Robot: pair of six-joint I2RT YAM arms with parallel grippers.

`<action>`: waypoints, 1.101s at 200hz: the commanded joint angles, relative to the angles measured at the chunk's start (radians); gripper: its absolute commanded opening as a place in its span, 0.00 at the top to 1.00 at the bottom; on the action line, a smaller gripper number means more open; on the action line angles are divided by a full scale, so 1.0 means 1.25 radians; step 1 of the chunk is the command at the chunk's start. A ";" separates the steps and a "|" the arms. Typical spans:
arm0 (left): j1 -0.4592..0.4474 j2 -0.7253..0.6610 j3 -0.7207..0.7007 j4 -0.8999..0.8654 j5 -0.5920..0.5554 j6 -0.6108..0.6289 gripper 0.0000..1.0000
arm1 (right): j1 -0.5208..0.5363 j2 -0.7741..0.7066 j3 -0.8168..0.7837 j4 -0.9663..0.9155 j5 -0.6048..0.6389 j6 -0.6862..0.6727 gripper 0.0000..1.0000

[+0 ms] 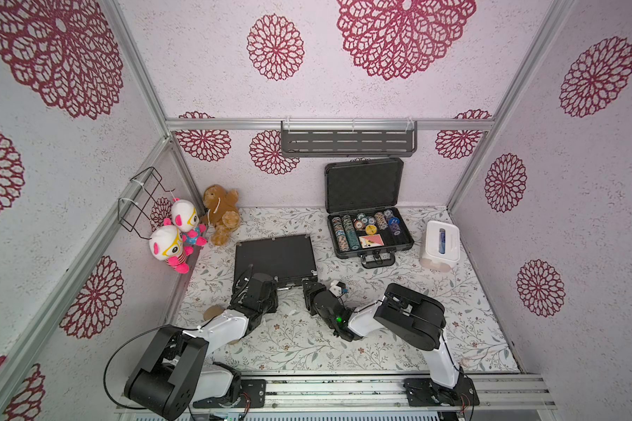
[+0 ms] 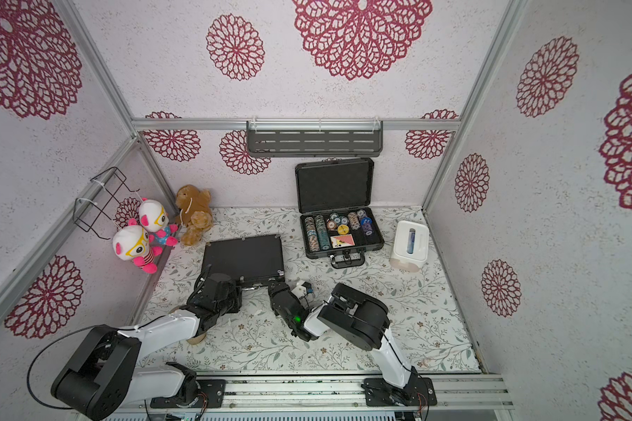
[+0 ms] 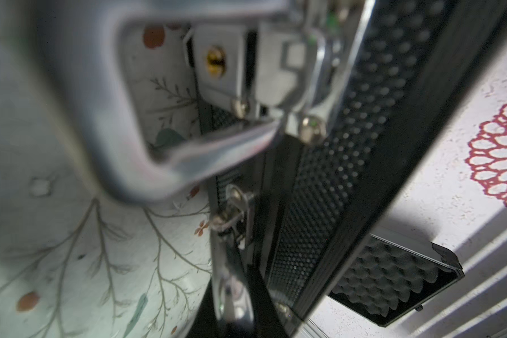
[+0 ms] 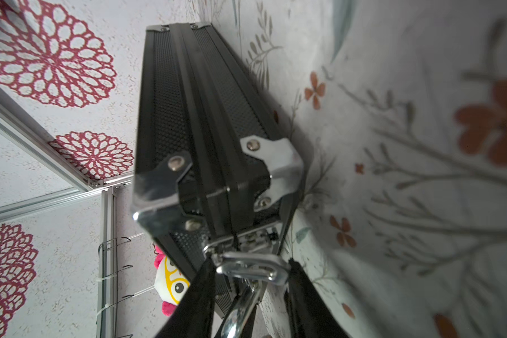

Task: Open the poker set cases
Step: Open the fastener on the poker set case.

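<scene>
Jaws of the right gripper (image 4: pixel 251 262) clasp the silver latch (image 4: pixel 251 270) at the right end of the thin black case's (image 1: pixel 274 255) front; the left gripper's (image 1: pixel 270 287) are clenched tight on the silver handle near the middle. That case lies shut and flat left of the table's (image 1: pixel 380 328) middle, while the thicker dark grey case (image 1: pixel 363 186) stands open at the back edge, lid upright, poker chips (image 1: pixel 351 233) inside.

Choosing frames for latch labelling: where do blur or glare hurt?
Left wrist view: silver handle badly blurred, keyed latch soft. Right wrist view: chrome corner cap sharp, floral table cover smeared. In both top views: thin black case sharp, evenly lit.
</scene>
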 commanded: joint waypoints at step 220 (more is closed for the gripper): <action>-0.013 -0.069 0.016 0.140 -0.001 -0.008 0.94 | -0.041 -0.040 0.026 -0.042 -0.025 -0.251 0.36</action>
